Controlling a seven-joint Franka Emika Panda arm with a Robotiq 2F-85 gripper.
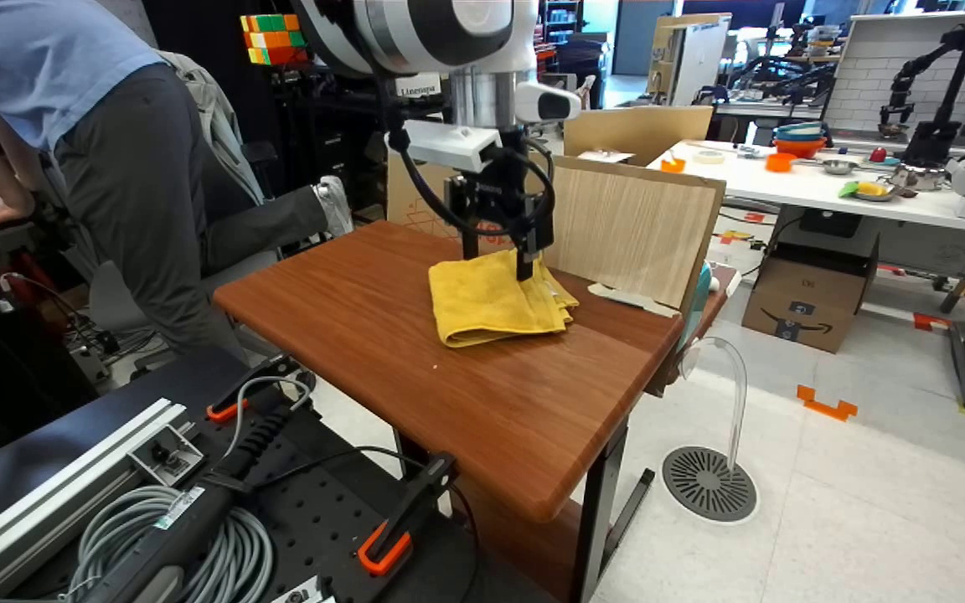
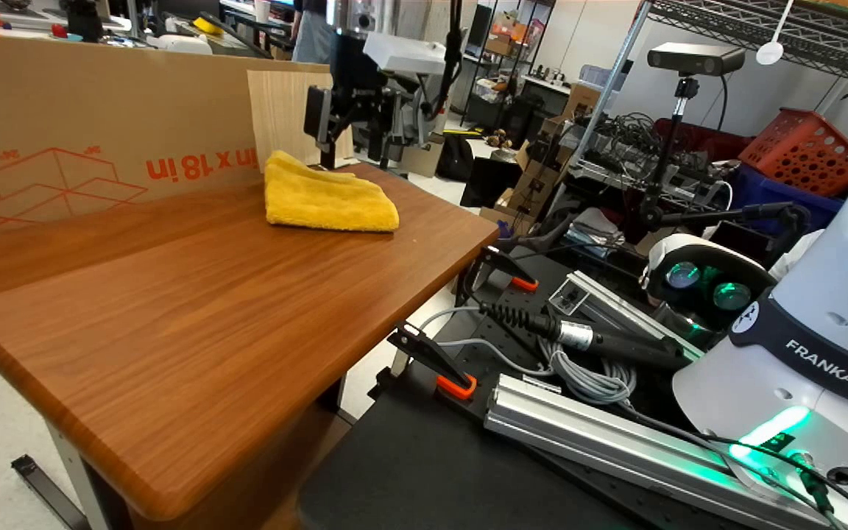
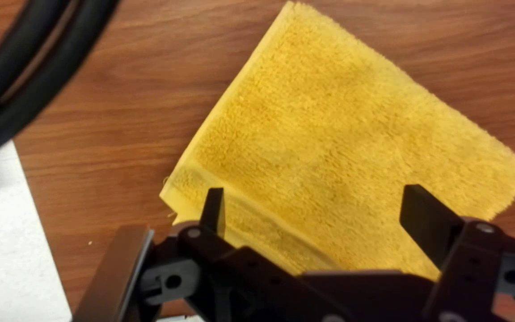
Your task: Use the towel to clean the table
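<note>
At the far left of the wrist view, black cables [image 3: 47, 85] hang across the upper corner, in front of the worktop [image 3: 74, 147]; a pale speck [image 3: 90, 243] lies on the wood at lower left. From just left of centre to near the right edge lies the yellow towel [image 3: 320, 125], folded in layers, one corner pointing to the top of the frame. The fingers [image 3: 427, 219] stand wide apart above its lower part, gripping nothing; whether the tips touch the pile I cannot tell. In an exterior view a wood-grain board [image 1: 629, 226] rises near the towel, at its upper right.

The step looks like taking hold of the towel. Best to come straight down until the tips meet it lightly, then close slowly so several layers gather, without scraping the wood. A low, central grip should leave a flat underside for wiping, with first strokes led away from the board.
</note>
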